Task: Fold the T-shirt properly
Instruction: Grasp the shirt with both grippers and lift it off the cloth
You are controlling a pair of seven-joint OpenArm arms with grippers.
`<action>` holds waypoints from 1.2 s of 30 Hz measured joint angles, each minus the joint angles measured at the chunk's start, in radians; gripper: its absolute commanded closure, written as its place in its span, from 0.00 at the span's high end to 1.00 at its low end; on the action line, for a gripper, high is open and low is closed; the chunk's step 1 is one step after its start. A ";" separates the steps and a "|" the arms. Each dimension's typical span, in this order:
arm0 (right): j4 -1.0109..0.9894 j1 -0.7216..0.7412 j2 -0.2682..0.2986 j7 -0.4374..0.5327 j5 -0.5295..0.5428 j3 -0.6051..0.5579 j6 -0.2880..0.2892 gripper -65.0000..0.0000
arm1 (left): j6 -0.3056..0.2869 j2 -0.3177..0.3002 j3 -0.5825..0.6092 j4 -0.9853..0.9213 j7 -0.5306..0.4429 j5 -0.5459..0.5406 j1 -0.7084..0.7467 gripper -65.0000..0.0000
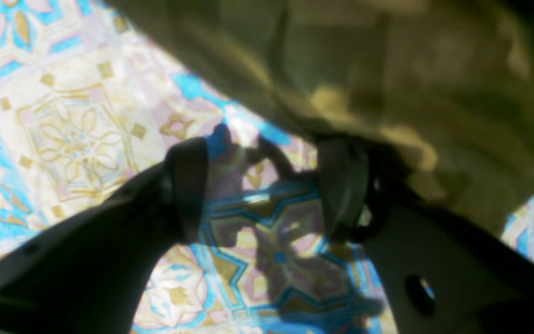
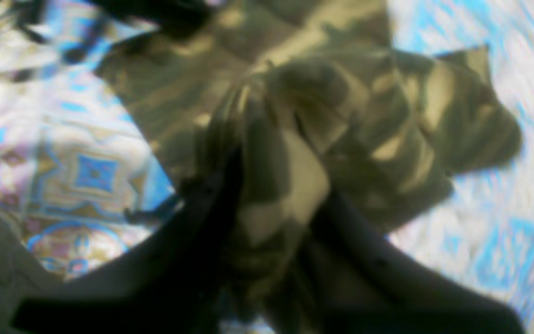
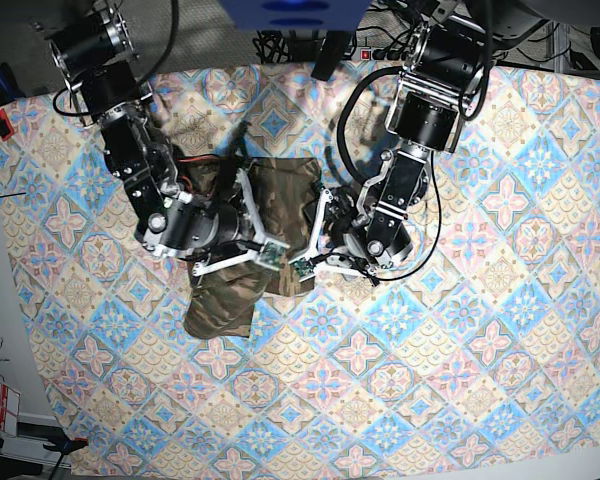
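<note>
**T-shirt bunched mid-table, right tool pinching it**

The T-shirt [image 3: 248,250] lies on the cloth [image 3: 460,340] that covers the table, left of centre in the base view, as a crumpled, partly folded heap. One flat part reaches toward the far edge; a narrower flap hangs toward the near edge.

Right tool [image 2: 271,204]: pressed together on a thick bunch of the T-shirt [image 2: 341,120]. In the right wrist view the fabric passes up between the two dark fingers [image 2: 206,218] and spreads beyond them over the cloth [image 2: 77,162]. That view is blurred; fine folds cannot be told.

Left tool [image 1: 262,185]: spread. In the left wrist view the two fingers [image 1: 186,185] stand well apart with only bare cloth [image 1: 77,134] between them. The T-shirt [image 1: 387,69] edge lies just beyond the fingertips; one finger sits at or under that edge, and contact cannot be told for certain. Nothing is gripped.

In the base view both arms meet at the T-shirt, the right arm [image 3: 130,150] over its left side, the left arm [image 3: 400,190] at its right edge.
</note>
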 measured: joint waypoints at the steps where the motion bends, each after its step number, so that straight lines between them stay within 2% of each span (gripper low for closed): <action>1: -0.005 0.010 0.001 -0.002 -0.001 -0.042 0.000 0.02 | 0.000 -0.002 0.000 0.000 0.000 0.001 0.000 0.58; 4: -0.006 0.054 0.000 0.003 0.014 -0.136 0.000 0.02 | 0.000 -0.001 0.000 0.000 0.000 0.000 0.000 0.58; 8: -0.008 0.069 -0.005 0.025 -0.031 -0.137 0.000 0.02 | 0.004 -0.002 -0.003 0.011 0.009 0.000 0.012 0.58; 11: -0.052 0.068 0.001 0.021 -0.067 -0.172 0.000 0.02 | -0.004 -0.025 -0.040 0.095 0.016 -0.015 0.047 0.58; 15: -0.117 0.063 -0.006 0.026 -0.105 -0.228 0.000 0.02 | -0.001 -0.041 -0.227 0.245 0.079 -0.009 0.056 0.58; 19: -0.133 0.076 -0.023 0.035 -0.128 -0.270 0.000 0.02 | 0.009 -0.049 -0.447 0.299 0.105 0.005 0.039 0.58; 21: -0.134 0.094 -0.023 0.055 -0.131 -0.327 0.000 0.03 | 0.006 -0.049 -0.504 0.297 0.108 0.004 0.050 0.58; 23: -0.157 0.115 -0.028 0.077 -0.122 -0.381 0.000 0.04 | 0.007 -0.049 -0.513 0.292 0.110 0.005 0.064 0.58; 25: -0.217 0.141 -0.037 0.095 -0.111 -0.427 0.000 0.09 | 0.005 -0.045 -0.509 0.292 0.102 0.000 0.081 0.58; 32: -0.365 0.223 -0.108 0.086 -0.142 -0.631 -0.004 0.42 | 0.000 -0.043 -0.506 0.286 0.105 -0.003 0.096 0.58; 36: -0.270 0.218 -0.109 0.082 -0.281 -0.634 0.002 0.45 | -0.001 -0.043 -0.507 0.286 0.105 -0.002 0.097 0.58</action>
